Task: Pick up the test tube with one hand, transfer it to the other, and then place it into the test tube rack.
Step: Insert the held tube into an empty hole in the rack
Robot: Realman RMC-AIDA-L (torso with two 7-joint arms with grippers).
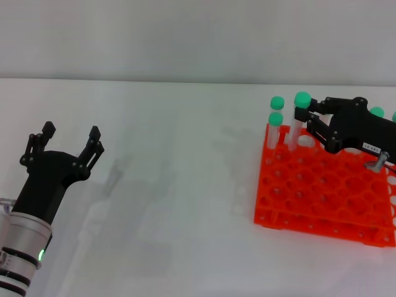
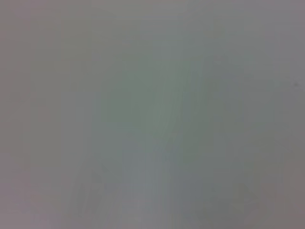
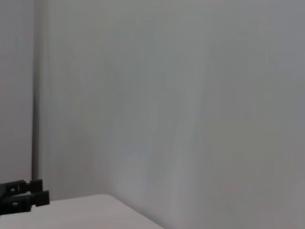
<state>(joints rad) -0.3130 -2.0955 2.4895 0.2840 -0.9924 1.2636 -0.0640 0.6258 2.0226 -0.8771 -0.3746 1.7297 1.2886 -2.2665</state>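
My right gripper reaches in from the right over the back left of the orange-red test tube rack. Its jaws stand close together around a clear test tube with a mint-green cap, just under the cap. The tube is upright with its lower end at a hole of the rack. My left gripper, on the silver-white arm with the green light, is open and empty above the table at the far left. The left wrist view shows only blank grey.
Other green-capped tubes stand in the rack's back row, two at its left corner and more behind the right gripper. The rack sits at the right on the white table. Dark finger parts show in the right wrist view.
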